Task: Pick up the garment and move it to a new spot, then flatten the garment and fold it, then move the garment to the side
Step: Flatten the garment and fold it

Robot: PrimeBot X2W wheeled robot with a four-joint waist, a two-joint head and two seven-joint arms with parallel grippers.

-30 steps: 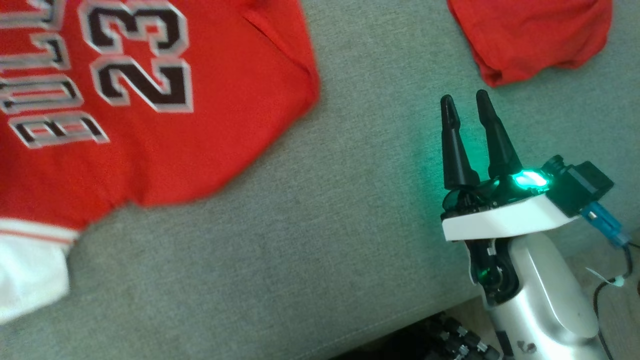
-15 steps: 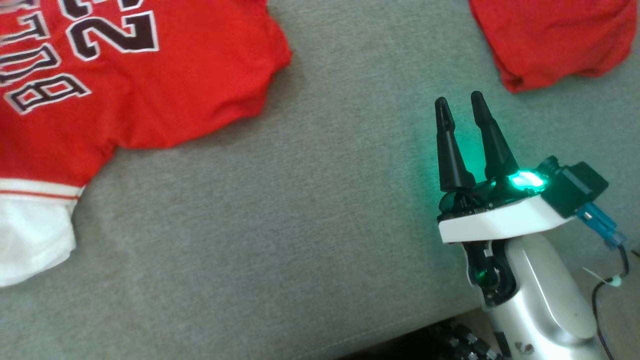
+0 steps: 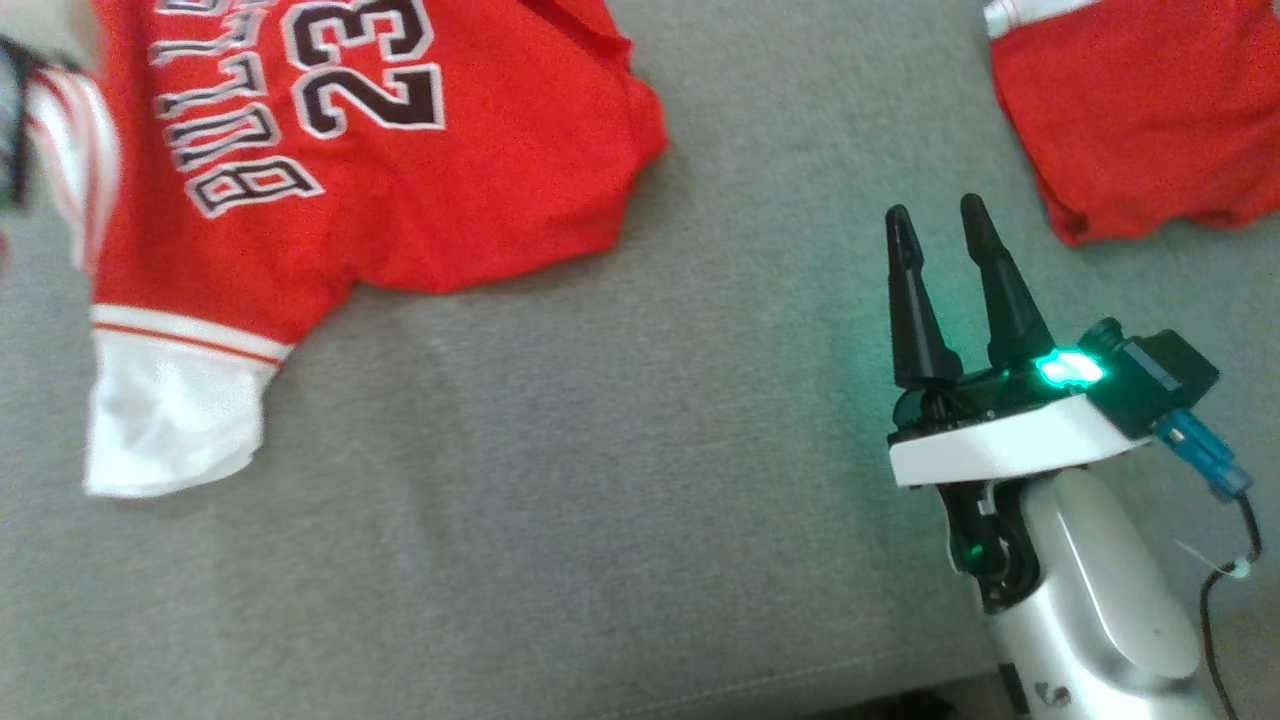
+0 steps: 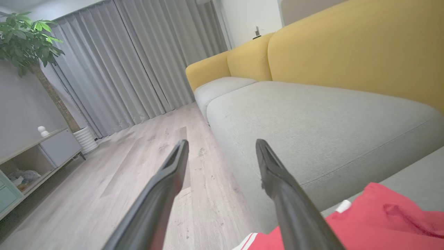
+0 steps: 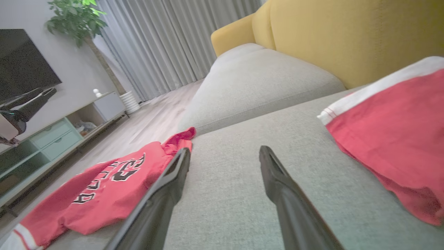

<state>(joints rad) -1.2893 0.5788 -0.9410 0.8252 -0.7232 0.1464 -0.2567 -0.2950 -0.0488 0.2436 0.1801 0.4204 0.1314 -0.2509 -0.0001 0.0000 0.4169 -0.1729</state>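
On the grey sofa seat (image 3: 600,480), the red jersey (image 3: 400,160) is lying spread at the frame's upper left, now showing more of its white sleeve as the camera swings, and it has already been picked up and moved, while the right claw (image 3: 940,225) and left claw (image 4: 220,146) are hovering apart, empty.

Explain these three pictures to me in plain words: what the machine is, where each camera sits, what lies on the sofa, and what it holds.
This is a wheeled robot with two arms, each ending in two long dark fingers. One picture looks down from its head; the other two look along each wrist's fingers.

From the head, the right gripper hovers open and empty over the grey sofa seat. A red jersey printed with 23 lies spread to its left, and a second red garment lies to its right.

The left gripper is open too, holding nothing, pointing past the seat's edge towards the wooden floor, with red cloth beneath it.
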